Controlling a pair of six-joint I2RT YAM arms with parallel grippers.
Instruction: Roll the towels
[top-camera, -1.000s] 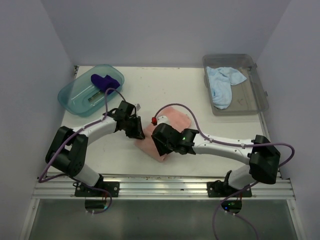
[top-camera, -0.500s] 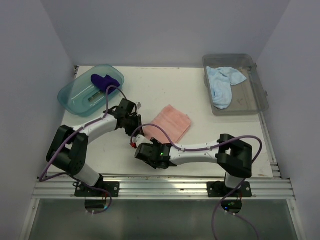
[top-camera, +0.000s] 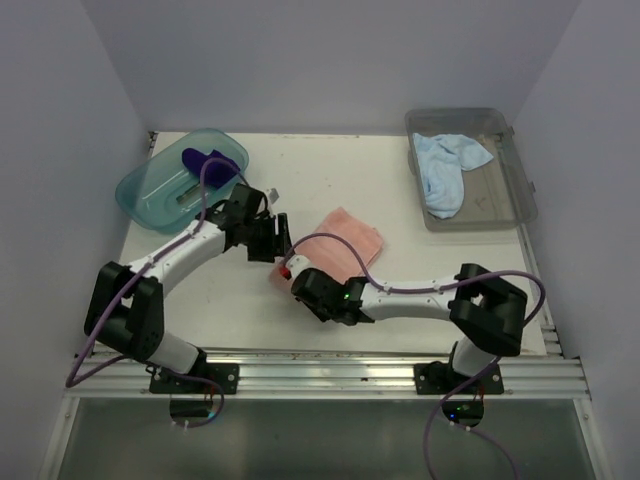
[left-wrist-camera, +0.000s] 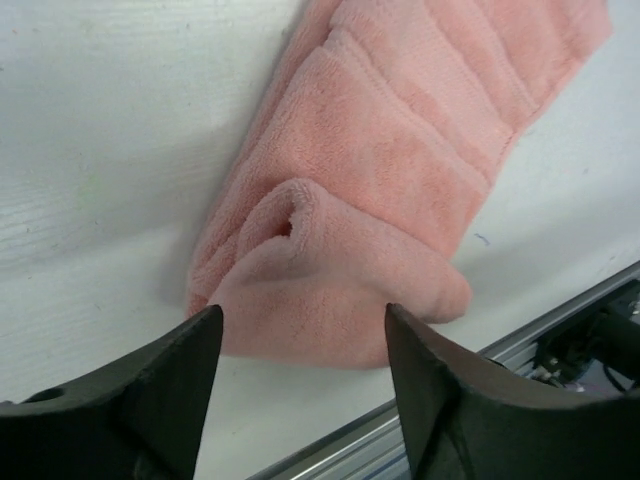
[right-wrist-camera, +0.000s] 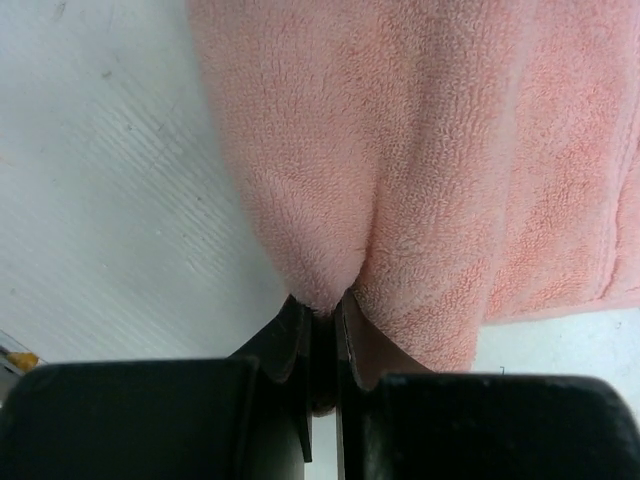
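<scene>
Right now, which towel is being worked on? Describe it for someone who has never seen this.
Start at the white table, with the teal tub at its left and the grey bin at its right. The salmon pink towel lies on the bare tabletop roughly midway between them. Unlike the purple towel and the blue towel, it sits in no container.

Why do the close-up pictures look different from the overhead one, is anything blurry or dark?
Top external view: soft even light, sharp, hardly any shadow. Left wrist view: pink towel crisp, the left fingers nearby slightly soft. Right wrist view: towel fibres clear, the right fingers pinching it almost featureless black.
</scene>
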